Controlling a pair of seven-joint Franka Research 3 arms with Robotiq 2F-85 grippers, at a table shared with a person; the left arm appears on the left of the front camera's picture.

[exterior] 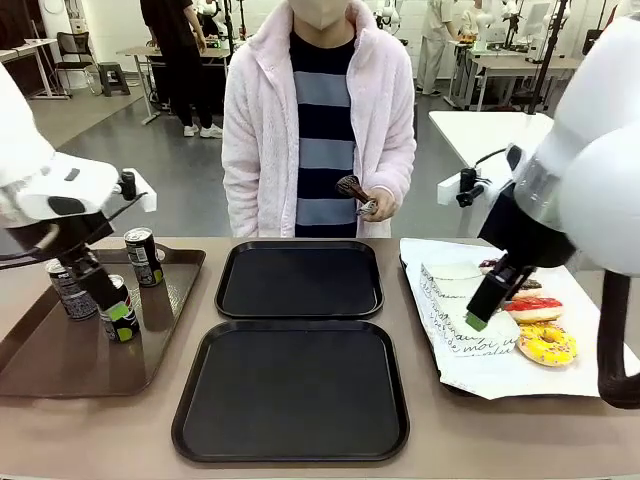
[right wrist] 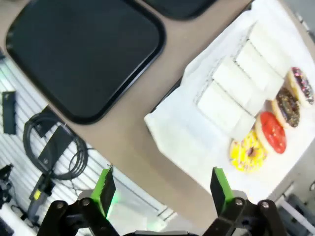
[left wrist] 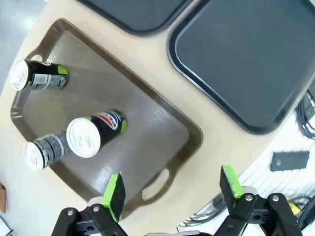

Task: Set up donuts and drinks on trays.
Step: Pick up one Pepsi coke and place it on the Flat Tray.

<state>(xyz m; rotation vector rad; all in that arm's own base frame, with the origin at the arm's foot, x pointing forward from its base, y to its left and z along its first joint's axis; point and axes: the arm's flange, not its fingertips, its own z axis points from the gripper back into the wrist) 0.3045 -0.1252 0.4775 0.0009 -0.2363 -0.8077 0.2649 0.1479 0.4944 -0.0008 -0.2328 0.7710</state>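
Left wrist view: left gripper (left wrist: 172, 186) wide open and empty, cans (left wrist: 96, 133) standing on the brown tray (left wrist: 147, 128) beyond it.

The left arm (exterior: 90, 180) and right arm (exterior: 610, 130) had smooth white rounded housings with black cabling. A grey ribbed band ringed one right-arm joint. The left gripper (left wrist: 172, 189) and right gripper (right wrist: 161, 187) were black, with screw-pinned linkages and green pads (left wrist: 114, 194).
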